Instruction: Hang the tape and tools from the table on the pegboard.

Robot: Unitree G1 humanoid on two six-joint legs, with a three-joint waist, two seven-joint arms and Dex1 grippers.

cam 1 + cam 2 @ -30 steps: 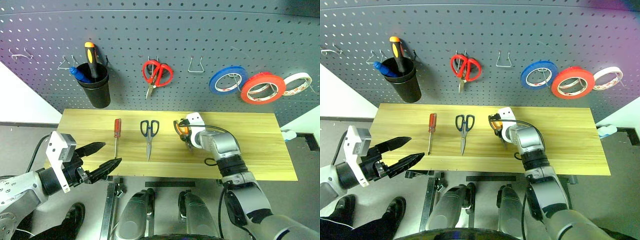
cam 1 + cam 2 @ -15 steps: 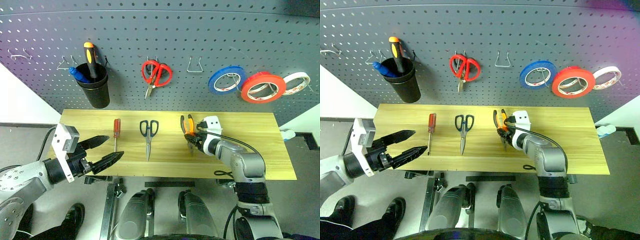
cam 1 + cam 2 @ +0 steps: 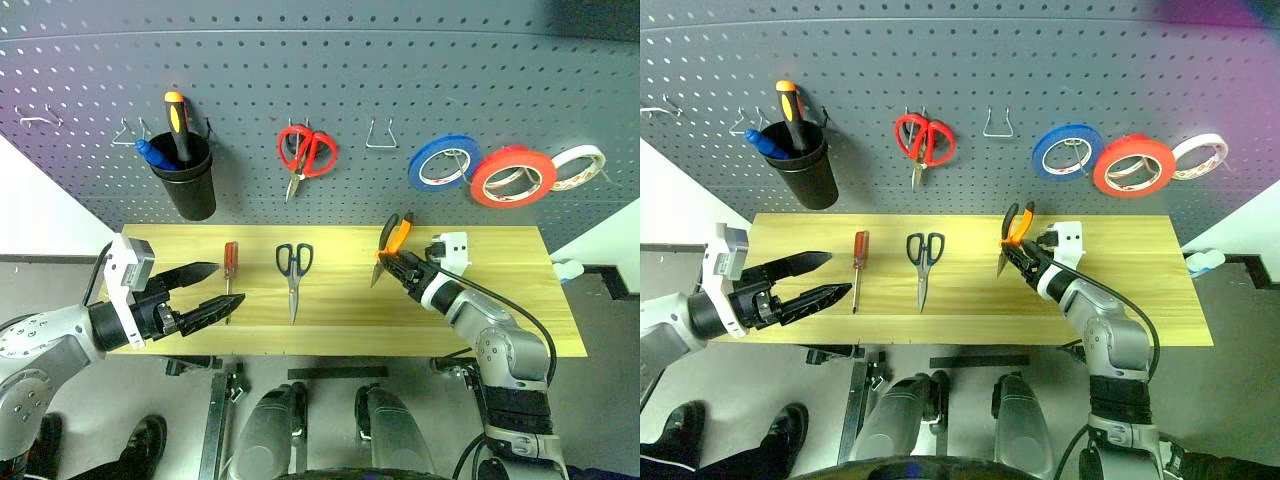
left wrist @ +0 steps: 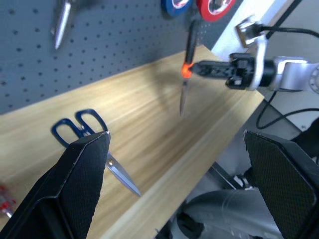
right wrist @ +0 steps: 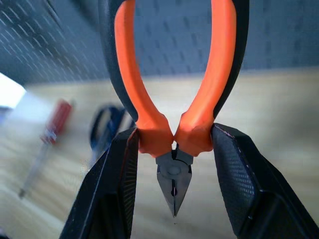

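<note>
My right gripper [image 3: 402, 264] is shut on the orange-handled pliers [image 3: 392, 238] and holds them above the table [image 3: 480, 300], handles up, nose down. In the right wrist view both fingers [image 5: 117, 189] clamp the pliers [image 5: 172, 134] near the joint. The blue-handled scissors [image 3: 294, 262] and the red-handled screwdriver [image 3: 230, 258] lie on the table's left half. My left gripper [image 3: 226, 287] stands open just left of the screwdriver, holding nothing. The bright red tape [image 3: 512, 175] hangs on the pegboard [image 3: 400, 70] at the right.
On the pegboard hang red-handled scissors [image 3: 306, 152], a blue roll [image 3: 443, 163], a thin pale roll [image 3: 578, 167] and a black cup [image 3: 188, 178] with a yellow-and-black screwdriver. A bare wire hook [image 3: 381, 135] sits above the pliers, with more hooks [image 3: 38, 118] at far left.
My right gripper has lifted the pliers off the table and turned them handles up. The left gripper edged slightly closer to the screwdriver.
</note>
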